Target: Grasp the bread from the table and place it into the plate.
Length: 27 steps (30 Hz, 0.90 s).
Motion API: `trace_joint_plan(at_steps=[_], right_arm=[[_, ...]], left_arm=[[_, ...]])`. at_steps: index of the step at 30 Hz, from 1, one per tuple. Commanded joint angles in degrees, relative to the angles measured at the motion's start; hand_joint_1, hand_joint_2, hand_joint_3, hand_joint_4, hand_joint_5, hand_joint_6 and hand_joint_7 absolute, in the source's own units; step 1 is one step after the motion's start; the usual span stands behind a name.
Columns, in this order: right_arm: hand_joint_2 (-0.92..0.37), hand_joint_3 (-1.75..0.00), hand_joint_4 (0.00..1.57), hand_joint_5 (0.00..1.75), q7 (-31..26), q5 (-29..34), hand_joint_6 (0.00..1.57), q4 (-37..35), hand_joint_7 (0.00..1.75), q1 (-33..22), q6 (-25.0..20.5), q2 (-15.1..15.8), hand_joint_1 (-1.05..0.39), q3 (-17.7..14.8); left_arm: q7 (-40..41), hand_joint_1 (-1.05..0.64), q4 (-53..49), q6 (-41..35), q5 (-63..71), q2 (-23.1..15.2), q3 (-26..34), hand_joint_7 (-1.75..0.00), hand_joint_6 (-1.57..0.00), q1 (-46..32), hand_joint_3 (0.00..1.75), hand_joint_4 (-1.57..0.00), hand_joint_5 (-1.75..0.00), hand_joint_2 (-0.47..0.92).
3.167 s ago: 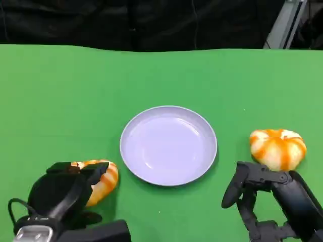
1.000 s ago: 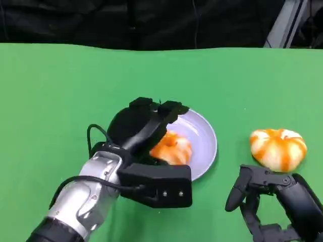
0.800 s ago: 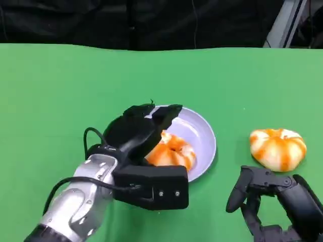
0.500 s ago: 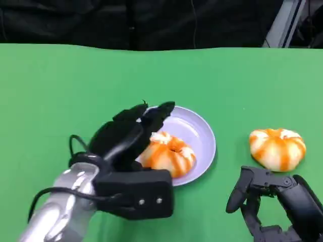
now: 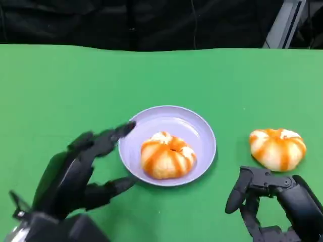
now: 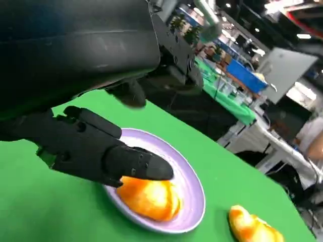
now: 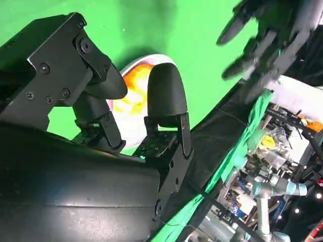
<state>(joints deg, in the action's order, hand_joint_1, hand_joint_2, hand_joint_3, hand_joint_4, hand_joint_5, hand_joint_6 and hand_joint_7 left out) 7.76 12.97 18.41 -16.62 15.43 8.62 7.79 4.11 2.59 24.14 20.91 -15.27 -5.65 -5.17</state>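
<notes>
**Inspector:** Report the position of the bread.

**Operator:** I see one bread roll lying in the plate, roughly in its middle, resting on the plate's floor. The plate sits on the green table, about mid-table. A second roll lies on the table to the right of the plate, well apart from it.

**Inspector:** Left hand?

**Operator:** The left hand is at the near left, just beside the plate. Its fingers are spread apart and hold nothing. One fingertip reaches the plate's left rim; a lower one lies near the plate's near-left edge. I see a gap between the fingers and the roll in the head view, so no contact. In the left wrist view a fingertip overlaps the plate's rim, with the roll just past it.

**Inspector:** Right hand?

**Operator:** The right hand is at the near right, on the near side of the second roll and apart from it. Its fingers are bent downward with nothing between them. They do not touch the table.
</notes>
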Motion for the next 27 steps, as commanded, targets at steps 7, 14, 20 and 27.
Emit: trace_joint_plan(at_steps=[7,14,20,27], right_arm=[[-0.31,-1.44,0.83,1.67,0.12,-1.20,0.80,-1.27,1.34,0.91,0.47,0.73,0.13,-0.66],[-0.29,-1.46,0.85,1.66,0.05,-1.13,0.80,-4.30,1.33,3.26,1.54,1.23,0.10,-1.36],[-0.31,-1.42,0.85,1.67,-0.33,-0.75,0.81,-6.73,1.31,4.98,2.44,1.34,0.09,-1.42],[-0.35,-1.37,0.83,1.68,-0.50,0.12,0.79,-7.85,1.29,6.60,1.20,1.14,0.09,-1.33]], left_arm=[[3.65,0.04,4.36,8.50,-9.85,5.27,7.77,-0.70,-1.04,-12.97,1.11,-0.88,-1.31,0.52],[1.64,0.08,0.78,10.60,-15.13,7.99,8.85,-1.58,-0.77,-12.17,1.44,-0.84,-1.74,0.38],[1.22,0.04,-2.89,11.38,-16.36,8.36,9.44,-1.63,-0.75,-9.32,1.40,-0.84,-1.75,0.38],[0.50,0.05,-7.29,12.42,-16.03,8.08,10.05,-1.62,-0.74,-5.86,1.36,-0.83,-1.75,0.41]])
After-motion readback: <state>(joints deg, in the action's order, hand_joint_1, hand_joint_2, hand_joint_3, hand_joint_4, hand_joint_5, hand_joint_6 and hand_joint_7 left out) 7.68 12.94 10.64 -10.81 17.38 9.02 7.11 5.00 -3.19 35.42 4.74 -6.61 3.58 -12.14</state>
